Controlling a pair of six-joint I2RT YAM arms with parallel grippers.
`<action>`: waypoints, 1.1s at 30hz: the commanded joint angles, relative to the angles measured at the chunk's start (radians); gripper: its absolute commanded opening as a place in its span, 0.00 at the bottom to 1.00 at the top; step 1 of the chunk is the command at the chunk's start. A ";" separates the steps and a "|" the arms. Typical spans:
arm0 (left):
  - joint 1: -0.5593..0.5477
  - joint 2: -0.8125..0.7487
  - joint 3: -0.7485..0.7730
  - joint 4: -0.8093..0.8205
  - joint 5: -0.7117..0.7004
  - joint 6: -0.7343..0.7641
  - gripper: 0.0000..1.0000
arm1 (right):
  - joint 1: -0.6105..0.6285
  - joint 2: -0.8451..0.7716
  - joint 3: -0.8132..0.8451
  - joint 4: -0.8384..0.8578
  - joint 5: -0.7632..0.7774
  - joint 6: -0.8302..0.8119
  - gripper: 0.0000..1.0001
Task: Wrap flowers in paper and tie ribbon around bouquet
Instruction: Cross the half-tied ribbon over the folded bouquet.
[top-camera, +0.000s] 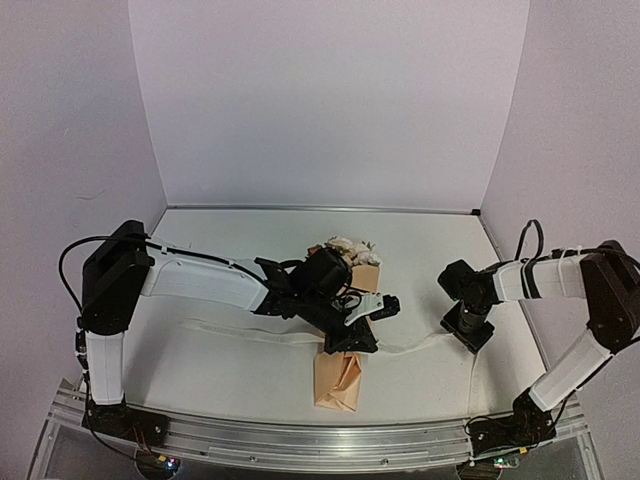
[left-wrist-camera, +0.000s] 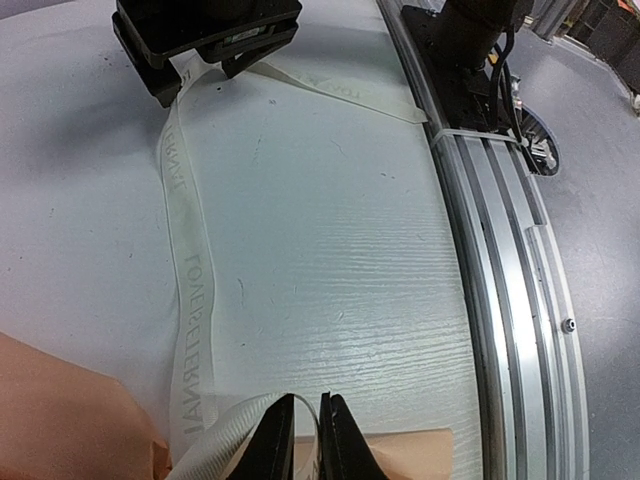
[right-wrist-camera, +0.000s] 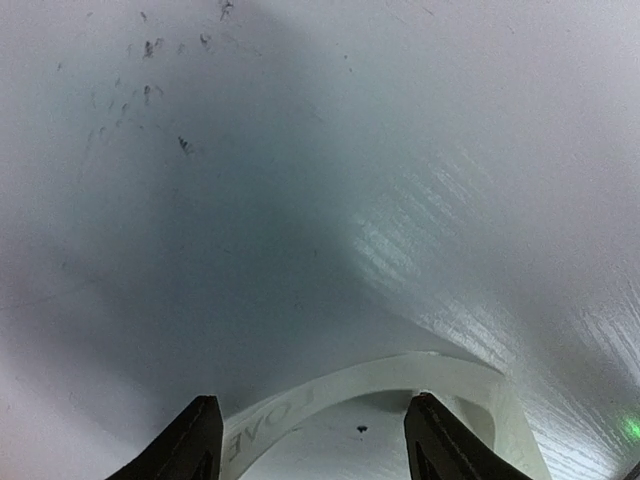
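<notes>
One ribbon (right-wrist-camera: 350, 385) (arched) within right tool (right-wrist-camera: 312, 440)

- Your top view has soft, even light.
- Your right wrist view shows a big dark shadow on the tabletop (right-wrist-camera: 250, 200), with glare at the right.
- Your left wrist view is bright; the rail (left-wrist-camera: 500, 250) bends near the edge.

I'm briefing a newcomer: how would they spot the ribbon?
On the white table, find the peach paper bouquet near the front edge. The ribbon runs to both sides of it: the only long, narrow, cream strip, printed with faint grey lettering.
</notes>
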 joint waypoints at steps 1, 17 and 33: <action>-0.003 -0.003 0.006 0.014 0.006 0.027 0.11 | -0.028 0.023 -0.015 0.066 0.021 0.013 0.63; -0.004 0.074 0.076 0.047 -0.008 0.043 0.12 | -0.037 0.107 0.370 0.022 -0.178 -0.335 0.00; -0.013 0.078 0.097 0.180 -0.100 -0.020 0.57 | 0.004 0.222 0.716 0.003 -0.587 -0.426 0.00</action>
